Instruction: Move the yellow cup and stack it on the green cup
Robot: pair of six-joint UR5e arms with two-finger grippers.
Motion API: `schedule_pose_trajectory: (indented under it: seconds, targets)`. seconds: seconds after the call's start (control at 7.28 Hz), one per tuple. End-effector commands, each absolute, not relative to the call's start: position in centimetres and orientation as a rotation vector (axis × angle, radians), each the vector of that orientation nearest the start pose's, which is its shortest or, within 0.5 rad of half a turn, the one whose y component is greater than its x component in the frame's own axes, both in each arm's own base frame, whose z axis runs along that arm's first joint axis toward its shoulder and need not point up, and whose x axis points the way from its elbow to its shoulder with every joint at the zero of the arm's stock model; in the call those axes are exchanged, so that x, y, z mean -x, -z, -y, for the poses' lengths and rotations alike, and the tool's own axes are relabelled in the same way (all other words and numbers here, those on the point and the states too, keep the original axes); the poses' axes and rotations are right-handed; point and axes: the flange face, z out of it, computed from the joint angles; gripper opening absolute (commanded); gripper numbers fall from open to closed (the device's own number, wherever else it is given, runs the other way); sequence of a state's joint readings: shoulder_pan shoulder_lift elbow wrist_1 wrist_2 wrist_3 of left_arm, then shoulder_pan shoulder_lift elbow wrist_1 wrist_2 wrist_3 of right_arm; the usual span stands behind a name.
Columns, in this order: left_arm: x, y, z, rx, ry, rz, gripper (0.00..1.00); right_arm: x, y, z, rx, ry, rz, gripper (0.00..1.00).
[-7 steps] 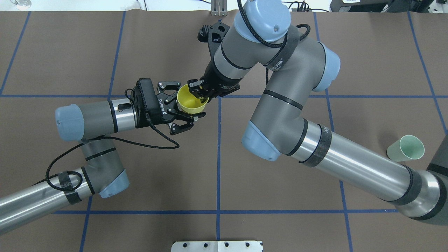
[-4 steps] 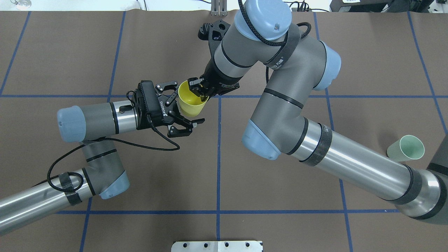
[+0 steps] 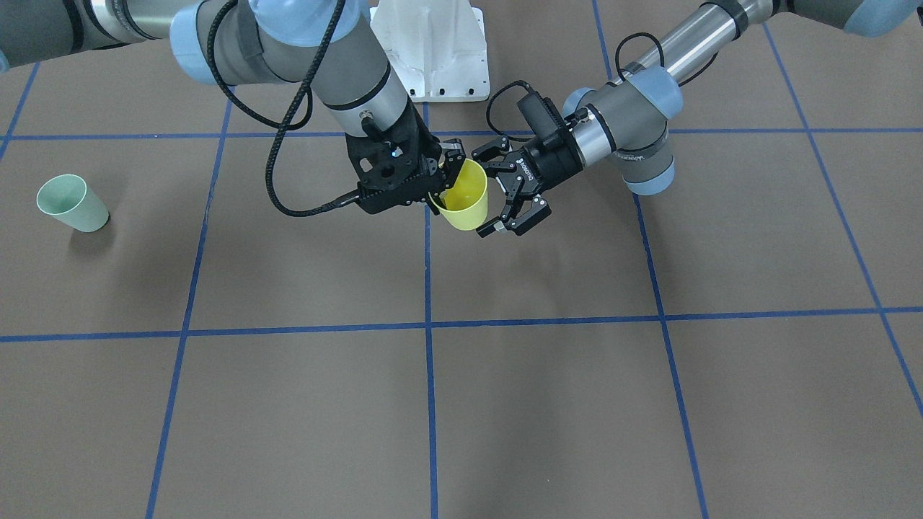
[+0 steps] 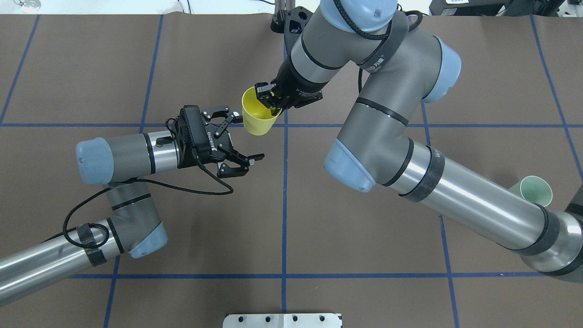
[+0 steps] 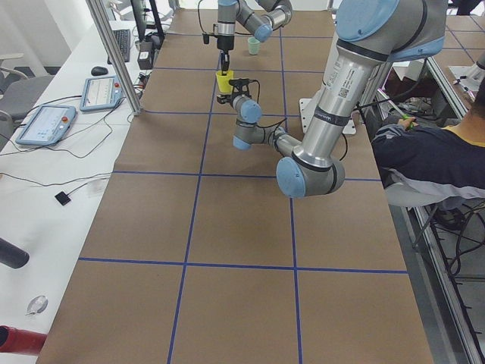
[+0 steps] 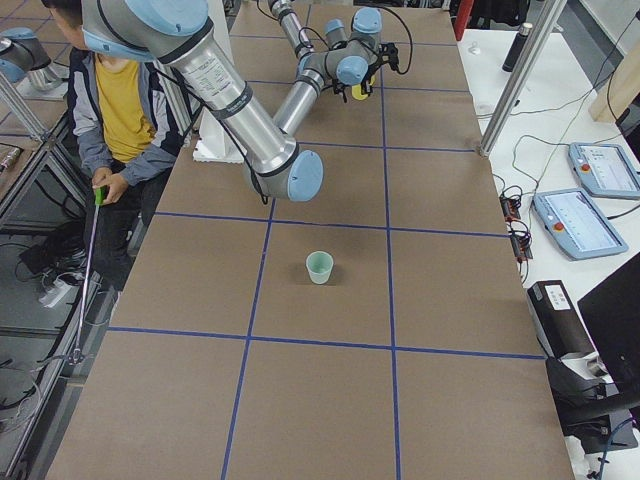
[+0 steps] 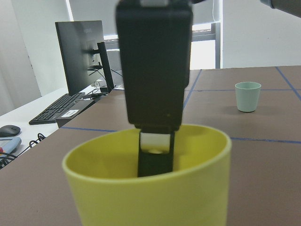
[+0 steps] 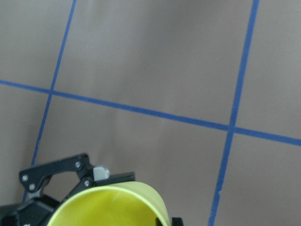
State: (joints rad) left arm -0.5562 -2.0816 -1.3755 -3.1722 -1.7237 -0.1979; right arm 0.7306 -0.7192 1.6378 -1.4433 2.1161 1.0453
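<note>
The yellow cup [image 4: 258,117] hangs tilted above the table's middle. My right gripper [image 4: 272,98] is shut on its rim from above, one finger inside and one outside. The cup also shows in the front view [image 3: 466,196] and close up in the left wrist view [image 7: 150,183]. My left gripper [image 4: 247,135] is open and empty, just beside and below the cup, apart from it. The green cup [image 3: 72,204] stands upright far to the robot's right. In the overhead view the green cup [image 4: 539,190] is partly hidden by my right arm.
A white mount plate [image 3: 433,50] sits at the robot's edge of the table. An operator [image 6: 120,110] sits beside the robot's base. A side bench along the far edge holds tablets [image 6: 590,195] and a monitor [image 7: 82,56].
My right gripper has carried the yellow cup up and away from between the left gripper's open fingers, towards the far side. The left gripper opened wider, letting go of the cup, and sank slightly.
</note>
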Motion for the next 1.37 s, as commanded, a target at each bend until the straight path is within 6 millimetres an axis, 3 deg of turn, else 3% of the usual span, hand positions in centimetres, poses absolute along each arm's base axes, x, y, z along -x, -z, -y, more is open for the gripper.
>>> schedule_pose_trajectory:
  seconds: [0.0, 0.14, 0.27, 0.55, 0.69, 0.82, 0.96, 1.1, 1.24]
  targets:
    - [-47.8, -28.7, 44.9, -1.534, -0.676, -1.172, 1.0, 38.9, -9.8, 56.5, -0.203, -0.031, 1.044, 0.0]
    - [-48.2, -29.2, 46.0, -1.476, -0.651, -1.11, 1.0, 36.0, -11.3, 58.5, -0.211, -0.077, 1.015, 0.0]
    - [-48.8, -31.5, 47.0, -1.359, -0.659, -1.012, 1.0, 32.9, -13.7, 60.1, -0.216, -0.12, 0.991, 0.0]
    - [-46.2, -34.9, 52.1, -1.159, -0.643, -0.822, 1.0, 27.5, -18.1, 61.6, -0.232, -0.18, 0.948, 0.0]
    - [-43.1, -36.3, 55.4, -1.043, -0.636, -0.771, 1.0, 25.0, -19.8, 61.9, -0.238, -0.207, 0.934, 0.0]
    - [-37.4, -38.2, 59.1, -0.896, -0.618, -0.765, 1.0, 23.2, -20.6, 62.1, -0.248, -0.215, 0.92, 0.0]
    - [-31.6, -41.1, 60.0, -0.794, -0.584, -0.768, 1.0, 21.5, -21.4, 62.1, -0.25, -0.238, 0.914, 0.0]
    - [-24.5, -43.9, 60.7, -0.653, -0.504, -0.762, 1.0, 20.0, -23.4, 61.0, -0.236, -0.253, 0.911, 0.0]
    - [-19.2, -45.1, 60.2, -0.537, -0.418, -0.73, 1.0, 19.1, -24.9, 59.7, -0.227, -0.261, 0.905, 0.0]
